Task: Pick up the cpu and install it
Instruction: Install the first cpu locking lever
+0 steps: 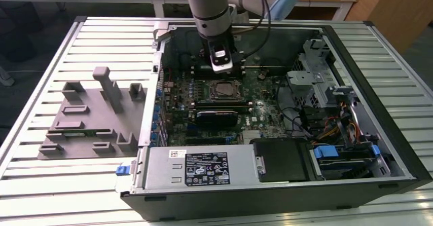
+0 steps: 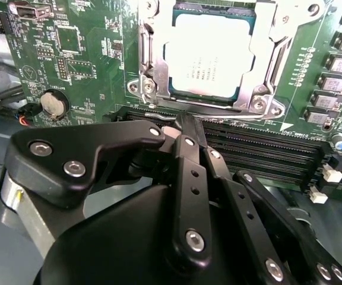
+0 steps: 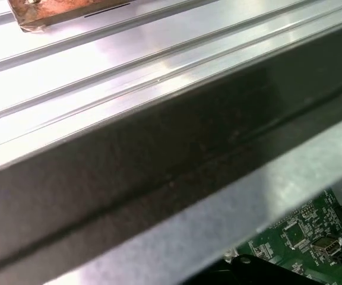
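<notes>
i see my arm reaching down into the open computer case (image 1: pixel 379 150) that lies on the ribbed metal counter (image 1: pixel 40 185). in the exterior view the gripper (image 1: pixel 222 70) hangs low over the green board (image 1: pixel 264 115), at the far side of the socket (image 1: pixel 224 90).

in the second wrist view the cpu (image 2: pixel 209 56) sits flat inside the socket (image 2: pixel 144 65). its top is silvery white and i can see a thin dark green edge around it. the shiny metal frame of the socket goes around it on all sides. nothing is touching the cpu.

in the second wrist view the black fingers (image 2: pixel 189 160) of the gripper (image 2: pixel 186 122) come together at the tips, so the gripper looks closed, and i see nothing held in it. the tips are just beside the near edge of the socket frame, over the long dark memory slots (image 2: pixel 266 151). a round silver battery (image 2: pixel 56 104) sits on the board off to one side of the socket.

in the exterior view a grey plastic holder (image 1: pixel 88 119) with little posts lies on the counter at the exterior view's left of the case. a silver power box (image 1: pixel 196 167) with a sticker sits in the near part of the case.

in the first wrist view i see the dark wall of the case (image 3: pixel 159 166), the ribbed counter (image 3: pixel 129 53) and a small corner of green board (image 3: pixel 301 243).
</notes>
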Motion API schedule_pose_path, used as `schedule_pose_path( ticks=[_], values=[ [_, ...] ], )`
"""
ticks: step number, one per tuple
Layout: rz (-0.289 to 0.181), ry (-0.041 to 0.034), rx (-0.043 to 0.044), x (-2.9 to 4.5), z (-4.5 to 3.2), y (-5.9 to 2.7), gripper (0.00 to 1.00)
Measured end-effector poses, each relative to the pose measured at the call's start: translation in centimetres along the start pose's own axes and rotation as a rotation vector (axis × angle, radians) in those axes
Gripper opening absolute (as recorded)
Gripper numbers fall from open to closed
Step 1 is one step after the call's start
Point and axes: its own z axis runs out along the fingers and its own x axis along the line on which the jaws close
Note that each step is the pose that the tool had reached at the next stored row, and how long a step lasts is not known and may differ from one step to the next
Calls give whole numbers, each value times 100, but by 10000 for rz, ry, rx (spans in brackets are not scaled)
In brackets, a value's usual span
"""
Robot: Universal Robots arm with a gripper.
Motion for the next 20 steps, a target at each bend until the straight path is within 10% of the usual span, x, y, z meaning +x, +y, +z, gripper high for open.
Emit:
schedule_pose_path(
  ticks=[20],
  values=[
    [-21, -265, 105, 17, 46, -10, 11]
  ],
)
